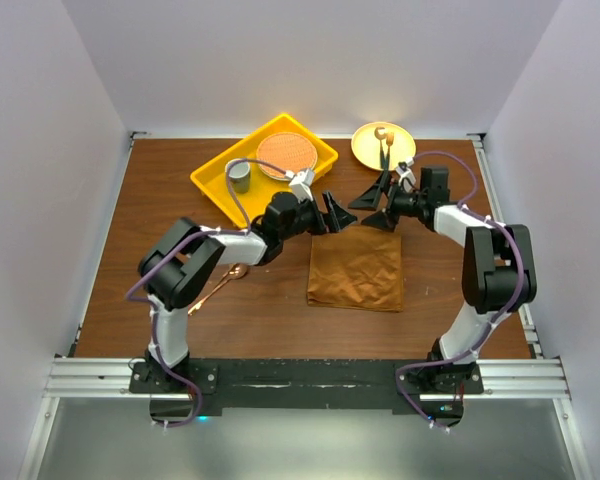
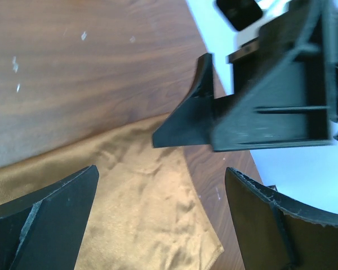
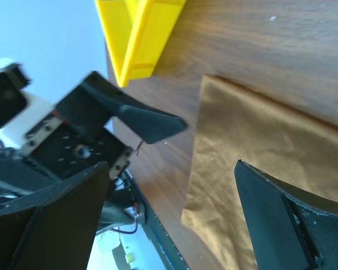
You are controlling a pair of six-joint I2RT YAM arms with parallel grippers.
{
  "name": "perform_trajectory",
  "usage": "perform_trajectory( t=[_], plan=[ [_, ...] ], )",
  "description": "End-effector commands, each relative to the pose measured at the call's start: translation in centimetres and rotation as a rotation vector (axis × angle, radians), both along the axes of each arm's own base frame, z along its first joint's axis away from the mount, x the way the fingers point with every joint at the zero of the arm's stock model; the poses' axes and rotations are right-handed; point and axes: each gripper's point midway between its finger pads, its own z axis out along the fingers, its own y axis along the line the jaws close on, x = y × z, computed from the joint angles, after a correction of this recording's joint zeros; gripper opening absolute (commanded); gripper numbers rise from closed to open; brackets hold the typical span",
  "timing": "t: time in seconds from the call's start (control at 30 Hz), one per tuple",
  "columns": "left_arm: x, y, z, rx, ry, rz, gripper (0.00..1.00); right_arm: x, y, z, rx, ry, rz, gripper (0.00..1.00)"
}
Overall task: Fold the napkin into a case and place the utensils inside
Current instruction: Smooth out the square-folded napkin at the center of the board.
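Light: bright, even, from overhead; faint shadows on table (image 1: 130,230). Wrist views: my near fingers (image 2: 45,225) soft-focus, napkin (image 2: 146,208) glossy with sheen, wall (image 2: 304,185) washed out.

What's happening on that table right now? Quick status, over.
Left end effector, right end effector open, empty, at napkin far edge. Napkin flat, no case yet. Spoon lies apart, left. Nothing on napkin.

Rust-brown napkin (image 1: 355,270) (plain), yellow tray (image 1: 212,181), copper spoon (image 1: 216,290)
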Motion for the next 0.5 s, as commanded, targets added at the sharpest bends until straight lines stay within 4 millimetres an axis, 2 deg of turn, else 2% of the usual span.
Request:
perform_trajectory(
  t=[0.0,0.23,0.27,0.37,0.47],
  plan=[
    [1.9,-1.1,0.7,-0.143,0.038,0.052,1.00,1.8,-0.7,-1.5,-0.038,-0.032,-0.007,0.98],
    [3.7,1.5,-5.2,-0.061,0.148,0.168,1.00,2.1,-2.7,-5.9,-0.083,0.044,-0.017,0.98],
    [3.7,1.7,-5.8,-0.054,0.166,0.173,1.00,2.3,-3.8,-6.5,-0.083,0.061,-0.040,0.98],
    [3.7,2.2,-7.1,-0.033,0.215,0.196,1.00,1.8,-4.6,-8.3,-0.080,0.114,-0.040,0.98],
    [3.4,2.6,-8.0,-0.015,0.250,0.204,1.00,1.3,-4.8,-8.9,-0.065,0.140,-0.035,0.98]
  ],
)
